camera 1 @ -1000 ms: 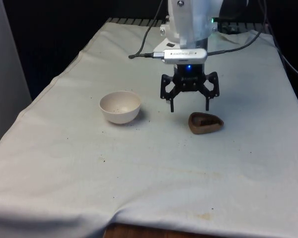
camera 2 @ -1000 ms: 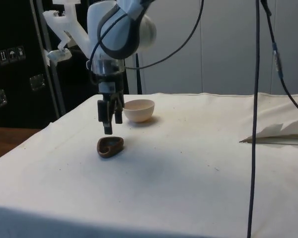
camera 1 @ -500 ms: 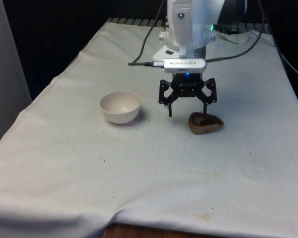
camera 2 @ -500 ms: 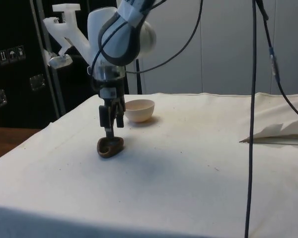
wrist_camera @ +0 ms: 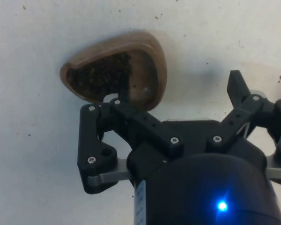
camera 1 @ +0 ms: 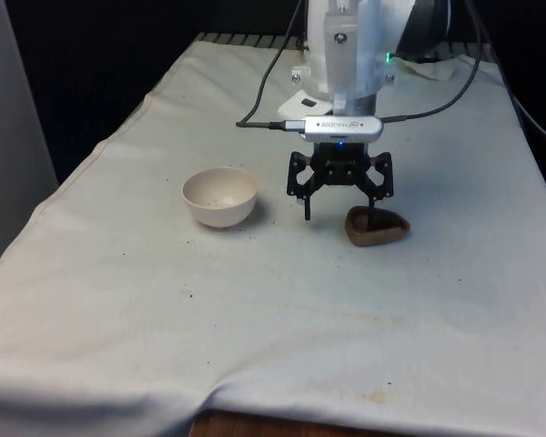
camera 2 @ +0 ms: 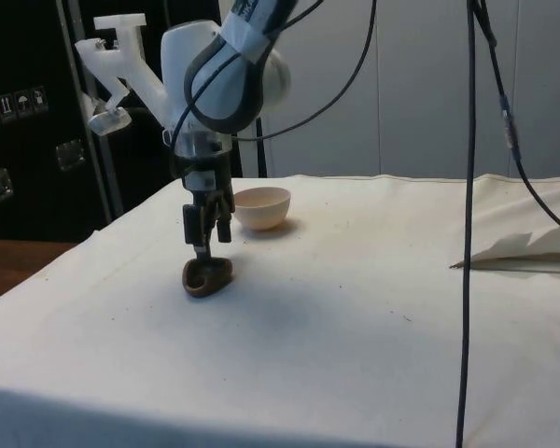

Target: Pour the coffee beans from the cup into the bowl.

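Over the brown cup (camera 1: 377, 227) on the surface | tool (camera 1: 339, 213) wide, one finger inside the rim | I'd close gently, lift level toward bowl (camera 1: 220, 196).

White, rounded arm (camera 2: 224, 75) with bulky joint housings and a green indicator light near the wrist; dark cables looping off it. Black two-finger gripper (camera 1: 339, 211) built of angular linkage bars, studded with small silver screws, fingers (wrist_camera: 236, 89) thin and black
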`<state>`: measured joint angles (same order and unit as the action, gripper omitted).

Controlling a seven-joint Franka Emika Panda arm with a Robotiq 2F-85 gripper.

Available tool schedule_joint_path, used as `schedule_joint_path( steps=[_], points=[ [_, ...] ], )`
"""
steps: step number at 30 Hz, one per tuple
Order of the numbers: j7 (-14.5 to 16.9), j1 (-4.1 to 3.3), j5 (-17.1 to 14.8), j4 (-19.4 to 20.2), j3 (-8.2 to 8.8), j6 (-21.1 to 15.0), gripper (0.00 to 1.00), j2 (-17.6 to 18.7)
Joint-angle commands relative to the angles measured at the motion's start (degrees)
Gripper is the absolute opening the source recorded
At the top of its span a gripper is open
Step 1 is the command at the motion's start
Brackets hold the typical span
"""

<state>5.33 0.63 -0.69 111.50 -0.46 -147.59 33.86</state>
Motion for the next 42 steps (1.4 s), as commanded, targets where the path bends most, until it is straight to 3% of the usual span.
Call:
schedule_joint_path(
  steps=[1,7,8,9,16,17,18,25,27,28,29,35,42],
  points=[
    [-0.86,-0.52,0.63,-0.29,0.63,-0.52,1.00,0.34],
    [-1.38,-0.69,0.74,-0.69,0.86,-0.63,1.00,0.80],
    [-0.52,-0.06,0.06,-0.63,0.17,-0.11,1.00,0.69],
    [-1.49,-0.74,0.74,-0.63,0.92,-0.63,1.00,0.86],
    [-2.98,-1.43,1.43,-0.46,0.80,-0.40,1.00,0.69],
    [-2.01,-0.69,0.86,-0.57,0.17,-0.11,1.00,0.69],
    [-3.32,-1.55,1.72,-0.40,0.74,-0.34,1.00,0.63],
    [-5.90,-2.18,3.72,-0.17,0.46,-0.17,1.00,0.52],
    [-5.96,-2.18,3.84,-0.11,0.57,-0.23,1.00,0.52],
    [-5.39,-1.83,3.38,-0.40,0.11,-0.06,1.00,0.69],
    [-5.96,-2.18,3.84,-0.11,0.57,-0.23,1.00,0.52],
    [-5.27,-1.72,3.61,0.11,0.86,-0.80,1.00,0.86],
    [-5.21,-1.89,3.44,0.06,0.86,-0.92,1.00,0.92]
  ],
)
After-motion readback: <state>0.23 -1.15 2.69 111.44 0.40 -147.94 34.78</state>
